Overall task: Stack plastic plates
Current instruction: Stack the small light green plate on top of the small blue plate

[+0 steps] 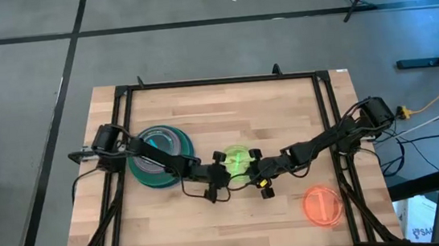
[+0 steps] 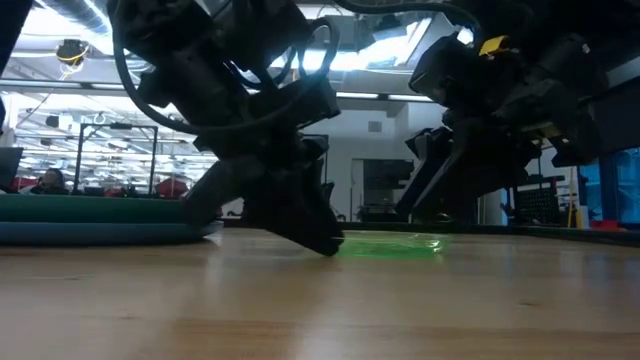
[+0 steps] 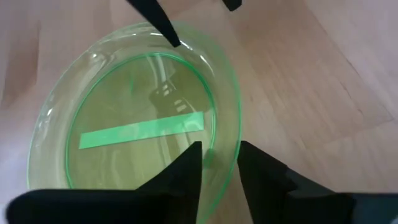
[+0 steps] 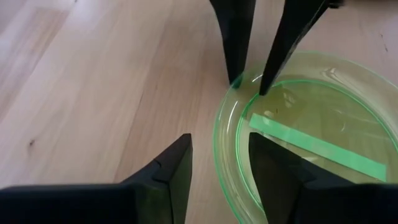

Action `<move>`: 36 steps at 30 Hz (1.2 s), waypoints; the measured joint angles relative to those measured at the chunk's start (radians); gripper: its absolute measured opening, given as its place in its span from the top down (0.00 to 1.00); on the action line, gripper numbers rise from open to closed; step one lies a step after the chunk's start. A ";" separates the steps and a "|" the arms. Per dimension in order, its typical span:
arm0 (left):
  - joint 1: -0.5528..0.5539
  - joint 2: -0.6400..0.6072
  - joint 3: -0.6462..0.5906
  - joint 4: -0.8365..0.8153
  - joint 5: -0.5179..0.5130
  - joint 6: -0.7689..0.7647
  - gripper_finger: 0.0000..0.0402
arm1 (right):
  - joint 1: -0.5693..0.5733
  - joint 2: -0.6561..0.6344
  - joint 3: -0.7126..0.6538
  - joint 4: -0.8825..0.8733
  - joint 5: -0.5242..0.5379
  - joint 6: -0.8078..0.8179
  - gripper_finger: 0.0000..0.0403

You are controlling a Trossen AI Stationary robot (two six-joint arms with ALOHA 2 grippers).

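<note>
The left gripper straddles the rim of the small translucent lime plastic plate [image 1: 237,158], lying flat mid-table; the right gripper hovers above it. The left gripper [image 3: 219,163] and right gripper [image 4: 219,155] are both narrowly parted, rim between the left one's fingers only. Pulling on the plate could warp or flick it; bare wood lies around, with the green-and-blue stack [image 1: 158,155] behind the left gripper.

You have a light wooden slatted table [image 1: 202,112] with a black frame. On it lie a small translucent lime plastic plate [image 1: 237,158] mid-table, a stack of large teal-and-blue plates [image 1: 152,163] left, and a translucent orange plate [image 1: 322,205] near the right front.
</note>
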 joint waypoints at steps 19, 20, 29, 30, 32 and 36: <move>-0.088 -0.193 -0.002 -0.208 -0.153 -0.051 0.99 | 0.087 -0.203 0.115 -0.334 0.064 0.067 0.63; -0.098 -0.223 -0.002 -0.240 -0.176 -0.052 1.00 | 0.106 -0.228 0.115 -0.353 0.069 0.080 0.63; -0.167 -0.570 -0.001 -0.668 -0.314 -0.332 1.00 | 0.271 -0.340 0.115 -0.471 0.239 0.243 0.63; -0.170 -0.601 -0.001 -0.734 -0.325 -0.388 1.00 | 0.281 -0.340 0.115 -0.477 0.252 0.258 0.63; -0.171 -0.653 -0.001 -0.849 -0.338 -0.498 1.00 | 0.297 -0.340 0.114 -0.501 0.270 0.287 0.63; -0.176 -0.706 -0.002 -1.092 -0.349 -0.712 1.00 | 0.301 -0.340 0.114 -0.540 0.273 0.363 0.63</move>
